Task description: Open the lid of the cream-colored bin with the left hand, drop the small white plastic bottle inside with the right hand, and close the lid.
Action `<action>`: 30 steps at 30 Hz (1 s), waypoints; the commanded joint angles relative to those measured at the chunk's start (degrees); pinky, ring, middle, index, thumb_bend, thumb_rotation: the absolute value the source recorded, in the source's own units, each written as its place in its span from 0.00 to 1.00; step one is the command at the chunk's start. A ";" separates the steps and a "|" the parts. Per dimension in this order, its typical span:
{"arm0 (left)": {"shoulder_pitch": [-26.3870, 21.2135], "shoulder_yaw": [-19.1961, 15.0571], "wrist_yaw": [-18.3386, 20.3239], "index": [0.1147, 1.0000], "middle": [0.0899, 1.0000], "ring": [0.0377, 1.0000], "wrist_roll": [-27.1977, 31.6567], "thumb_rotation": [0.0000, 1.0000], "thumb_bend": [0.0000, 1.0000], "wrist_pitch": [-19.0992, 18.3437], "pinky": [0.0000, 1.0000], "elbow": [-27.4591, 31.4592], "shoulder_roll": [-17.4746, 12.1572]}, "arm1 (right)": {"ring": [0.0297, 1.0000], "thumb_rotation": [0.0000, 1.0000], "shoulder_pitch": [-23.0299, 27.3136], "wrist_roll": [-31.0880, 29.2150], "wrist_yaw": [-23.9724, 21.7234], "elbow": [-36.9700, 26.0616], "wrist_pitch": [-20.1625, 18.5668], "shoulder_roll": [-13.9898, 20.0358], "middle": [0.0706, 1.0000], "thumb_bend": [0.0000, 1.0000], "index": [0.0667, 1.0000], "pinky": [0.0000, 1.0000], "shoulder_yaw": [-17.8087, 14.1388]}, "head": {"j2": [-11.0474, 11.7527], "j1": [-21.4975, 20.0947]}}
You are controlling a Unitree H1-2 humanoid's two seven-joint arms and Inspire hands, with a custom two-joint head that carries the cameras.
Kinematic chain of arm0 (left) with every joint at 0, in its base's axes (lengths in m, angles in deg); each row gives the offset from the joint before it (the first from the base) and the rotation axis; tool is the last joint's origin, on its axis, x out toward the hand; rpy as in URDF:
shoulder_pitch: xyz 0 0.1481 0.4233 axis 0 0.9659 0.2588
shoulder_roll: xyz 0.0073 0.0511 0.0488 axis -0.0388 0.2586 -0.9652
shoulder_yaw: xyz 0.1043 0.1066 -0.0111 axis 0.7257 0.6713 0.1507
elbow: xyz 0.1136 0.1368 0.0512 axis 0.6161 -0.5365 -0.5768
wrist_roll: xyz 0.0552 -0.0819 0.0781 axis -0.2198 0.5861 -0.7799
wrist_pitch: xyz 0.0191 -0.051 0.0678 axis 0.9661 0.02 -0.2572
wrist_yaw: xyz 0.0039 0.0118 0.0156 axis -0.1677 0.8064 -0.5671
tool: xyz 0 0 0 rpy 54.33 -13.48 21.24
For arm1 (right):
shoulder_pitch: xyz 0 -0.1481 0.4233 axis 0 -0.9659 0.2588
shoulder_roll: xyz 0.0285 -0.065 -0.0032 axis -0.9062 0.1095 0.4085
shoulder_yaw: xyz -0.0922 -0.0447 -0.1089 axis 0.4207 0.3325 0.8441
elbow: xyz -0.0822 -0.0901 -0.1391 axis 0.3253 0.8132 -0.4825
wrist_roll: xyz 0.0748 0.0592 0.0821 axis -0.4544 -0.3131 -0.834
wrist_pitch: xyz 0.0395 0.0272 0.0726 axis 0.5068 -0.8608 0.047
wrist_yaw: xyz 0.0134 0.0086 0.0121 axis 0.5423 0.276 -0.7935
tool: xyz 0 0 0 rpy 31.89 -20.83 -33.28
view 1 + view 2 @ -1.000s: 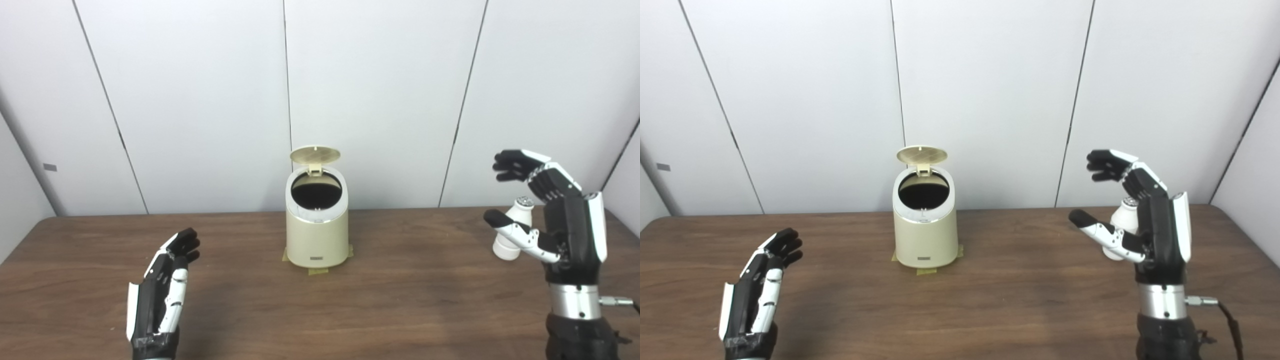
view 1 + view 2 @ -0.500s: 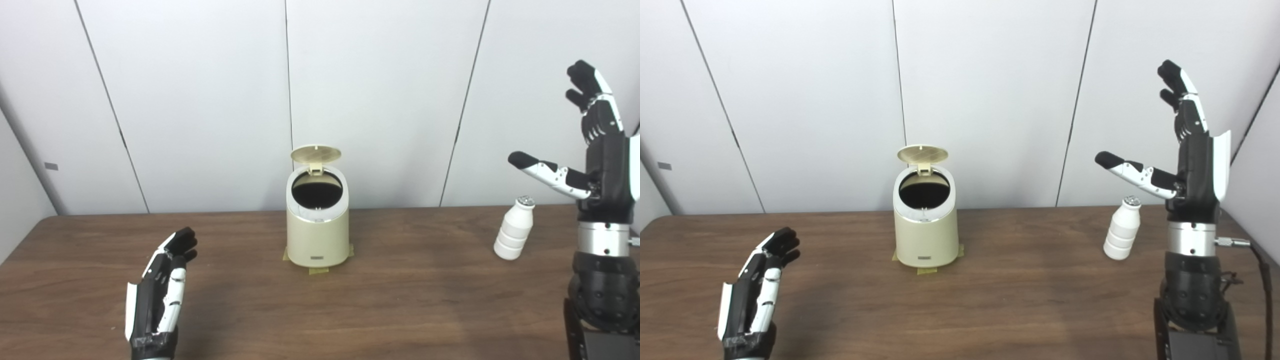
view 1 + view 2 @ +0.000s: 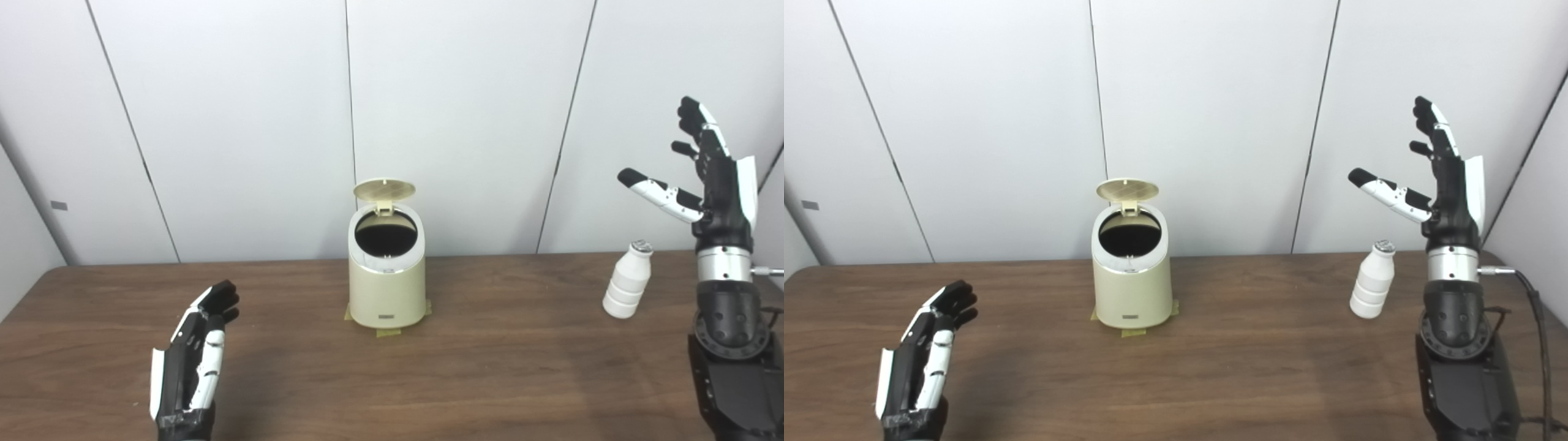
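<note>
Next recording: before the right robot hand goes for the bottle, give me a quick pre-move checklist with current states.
1. Lid of the cream-colored bin raised, opening exposed: ok.
2. White bottle upright on the table, apart from the bin: ok.
3. Right robot hand open, holding nothing, raised above the bottle: ok.
4. Left robot hand open, low over the table, away from the bin: ok.
5. Bin interior free to take the bottle: cannot tell, it is dark.

bare table [image 3: 520, 367] lies between bottle [image 3: 625, 280] and bin [image 3: 387, 288]. the raised lid [image 3: 384, 189] leaves the mouth unobstructed from above.
</note>
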State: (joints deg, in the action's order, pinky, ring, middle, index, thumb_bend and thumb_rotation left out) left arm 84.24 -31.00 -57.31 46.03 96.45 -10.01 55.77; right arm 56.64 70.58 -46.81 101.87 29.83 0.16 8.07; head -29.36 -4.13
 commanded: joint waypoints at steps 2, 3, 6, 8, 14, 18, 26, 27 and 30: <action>2.27 -0.04 -0.11 0.80 0.82 0.82 0.87 0.67 0.26 2.24 0.81 -3.49 1.07 | 0.86 0.51 4.15 -0.47 2.04 2.63 1.65 2.26 0.87 1.00 0.88 0.78 -0.15 | -0.04 0.04; 2.31 -0.03 -0.22 0.80 0.81 0.82 0.75 0.68 0.27 2.14 0.81 -3.41 1.10 | 0.84 0.50 4.29 -0.46 2.43 3.60 1.87 2.31 0.86 1.00 0.88 0.75 -0.16 | -0.04 0.04; 2.21 -0.07 -0.38 0.80 0.81 0.81 0.51 0.69 0.27 2.25 0.80 -3.56 1.13 | 0.80 0.50 4.32 -0.77 3.29 7.00 1.69 2.63 0.86 1.00 0.88 0.68 -0.14 | -0.09 -0.05; 2.20 -0.01 -0.19 0.80 0.81 0.81 0.69 0.69 0.27 2.31 0.80 -3.62 1.06 | 0.77 0.50 4.16 -0.94 3.55 9.83 1.90 3.07 0.86 1.00 0.88 0.64 0.07 | -0.04 -0.03; 2.33 -0.05 0.14 0.81 0.82 0.82 1.09 0.68 0.28 2.26 0.81 -3.50 0.95 | 0.88 0.43 3.66 -2.17 4.32 14.65 2.19 3.38 0.87 0.97 0.87 0.80 0.50 | -0.11 -0.24; 2.27 -0.13 -0.02 0.80 0.81 0.81 0.88 0.67 0.26 2.32 0.79 -3.53 1.10 | 0.86 0.42 2.84 0.17 5.70 13.23 -1.55 3.41 0.86 0.95 0.86 0.78 1.69 | -0.13 -0.31; 2.47 0.08 -0.16 0.79 0.80 0.80 0.23 0.68 0.28 2.03 0.78 -3.23 1.01 | 0.77 0.43 1.28 1.62 6.11 10.55 -8.42 2.90 0.83 0.94 0.85 0.63 3.07 | -0.27 -0.17; 2.47 0.03 -0.28 0.79 0.81 0.80 0.17 0.68 0.27 1.95 0.79 -3.25 1.04 | 0.77 0.41 1.09 1.18 6.10 10.76 -7.90 2.78 0.83 0.93 0.85 0.63 3.03 | -0.27 -0.17; 2.36 -0.05 -0.16 0.79 0.81 0.80 0.29 0.68 0.28 2.28 0.79 -3.57 0.97 | 0.80 0.40 0.61 0.50 5.78 12.39 -5.79 2.99 0.85 0.92 0.85 0.66 3.38 | -0.27 -0.19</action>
State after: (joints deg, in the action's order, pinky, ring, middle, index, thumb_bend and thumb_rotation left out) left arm 84.25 -31.11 -57.40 45.57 96.45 -10.09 55.82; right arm 55.19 71.49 -41.70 114.51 21.60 1.78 11.38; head -29.62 -4.31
